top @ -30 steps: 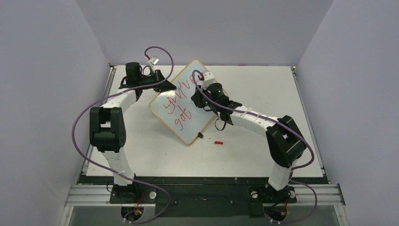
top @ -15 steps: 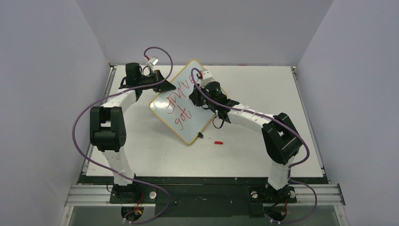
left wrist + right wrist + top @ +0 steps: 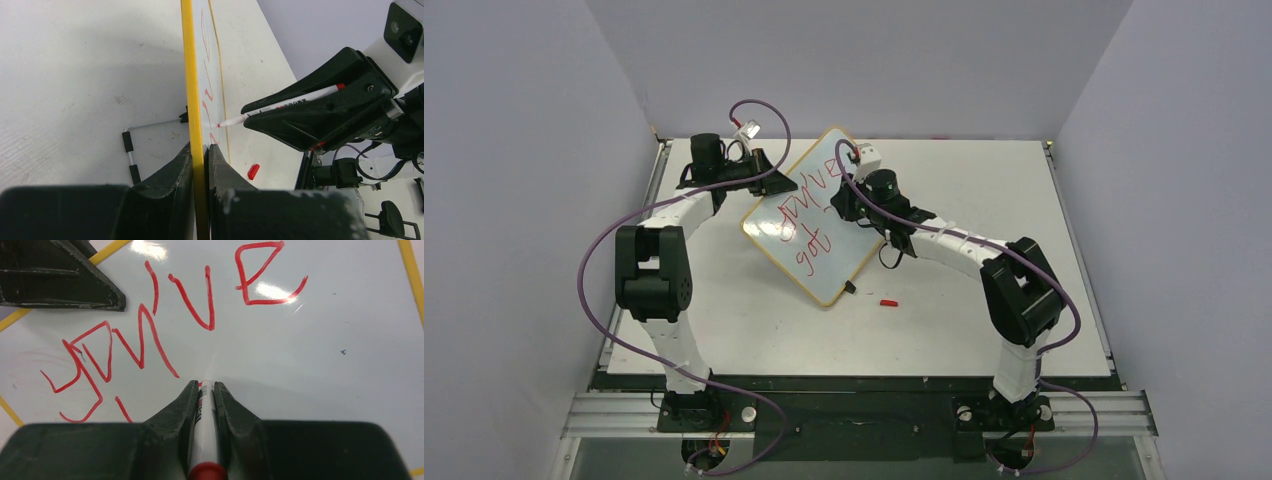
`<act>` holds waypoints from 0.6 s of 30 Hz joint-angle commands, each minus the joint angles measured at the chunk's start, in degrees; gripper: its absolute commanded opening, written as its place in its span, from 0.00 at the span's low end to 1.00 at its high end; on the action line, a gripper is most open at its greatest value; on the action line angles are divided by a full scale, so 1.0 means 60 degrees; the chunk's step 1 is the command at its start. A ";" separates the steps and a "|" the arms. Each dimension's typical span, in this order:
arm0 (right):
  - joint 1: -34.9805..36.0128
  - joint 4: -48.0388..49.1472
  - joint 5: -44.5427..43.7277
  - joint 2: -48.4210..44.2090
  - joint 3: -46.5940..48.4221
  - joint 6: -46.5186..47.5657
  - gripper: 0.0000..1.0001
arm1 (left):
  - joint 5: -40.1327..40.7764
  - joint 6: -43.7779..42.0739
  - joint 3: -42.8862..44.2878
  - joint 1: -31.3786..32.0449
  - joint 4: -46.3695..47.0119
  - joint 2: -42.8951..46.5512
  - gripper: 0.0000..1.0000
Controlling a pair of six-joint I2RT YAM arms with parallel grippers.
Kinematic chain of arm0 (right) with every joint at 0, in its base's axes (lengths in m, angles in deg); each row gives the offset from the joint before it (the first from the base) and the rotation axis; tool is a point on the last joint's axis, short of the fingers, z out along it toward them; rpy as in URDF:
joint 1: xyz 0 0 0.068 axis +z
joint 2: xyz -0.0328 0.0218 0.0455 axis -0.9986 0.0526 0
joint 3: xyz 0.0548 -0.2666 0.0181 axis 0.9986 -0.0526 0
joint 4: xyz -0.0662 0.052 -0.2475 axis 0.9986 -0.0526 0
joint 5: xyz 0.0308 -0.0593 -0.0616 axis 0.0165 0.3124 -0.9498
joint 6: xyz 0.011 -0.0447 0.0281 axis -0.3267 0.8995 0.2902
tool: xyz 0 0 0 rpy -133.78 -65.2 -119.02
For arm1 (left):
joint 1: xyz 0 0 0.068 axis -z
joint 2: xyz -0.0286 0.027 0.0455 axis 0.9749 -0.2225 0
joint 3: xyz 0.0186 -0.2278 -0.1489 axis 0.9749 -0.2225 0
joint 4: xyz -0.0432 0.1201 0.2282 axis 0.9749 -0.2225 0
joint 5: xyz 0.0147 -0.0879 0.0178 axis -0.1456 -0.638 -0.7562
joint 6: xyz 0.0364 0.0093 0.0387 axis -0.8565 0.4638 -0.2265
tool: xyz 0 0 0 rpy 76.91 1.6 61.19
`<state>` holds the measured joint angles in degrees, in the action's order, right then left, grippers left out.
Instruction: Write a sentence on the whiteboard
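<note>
The left gripper [image 3: 200, 146] clamps the edge of the yellow-framed white whiteboard [image 3: 192, 75], steadying it for the right gripper [image 3: 205, 385], which is closed on a white red-ended marker [image 3: 204, 425] whose tip touches the board just ahead.

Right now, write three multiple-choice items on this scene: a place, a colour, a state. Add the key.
1. Where does the red cap lie? A. on the table beside the whiteboard; B. on the whiteboard; C. in a gripper.
2. What colour is the sentence? A. blue; B. black; C. red.
3. What is the left gripper doing? A. hanging open; B. shut on the whiteboard's edge; C. resting on the table.
Key: 1 A, it lies off the board's corner; 2 C, red strokes; 3 B, it pinches the yellow frame.
</note>
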<state>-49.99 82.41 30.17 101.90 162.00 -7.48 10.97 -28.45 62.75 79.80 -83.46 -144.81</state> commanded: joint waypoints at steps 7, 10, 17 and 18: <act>-0.0205 -0.0221 -0.0228 0.0157 0.0839 0.0052 0.00 | 0.0029 -0.1075 0.0172 0.0158 0.1381 0.0022 0.00; -0.0151 -0.0209 -0.0213 -0.0192 0.0745 0.0028 0.00 | 0.0050 -0.1079 0.0168 0.0158 0.1379 0.0028 0.00; 0.0085 -0.0171 -0.0125 -0.0263 0.0953 -0.0170 0.00 | 0.0054 -0.1090 0.0122 0.0154 0.1378 0.0085 0.00; 0.0125 -0.0188 -0.0122 -0.0226 0.1028 -0.0186 0.00 | 0.0048 -0.1090 0.0109 0.0156 0.1379 0.0094 0.00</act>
<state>-50.54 80.82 29.62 102.97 164.90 -7.68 10.71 -28.32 62.75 79.78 -83.15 -144.83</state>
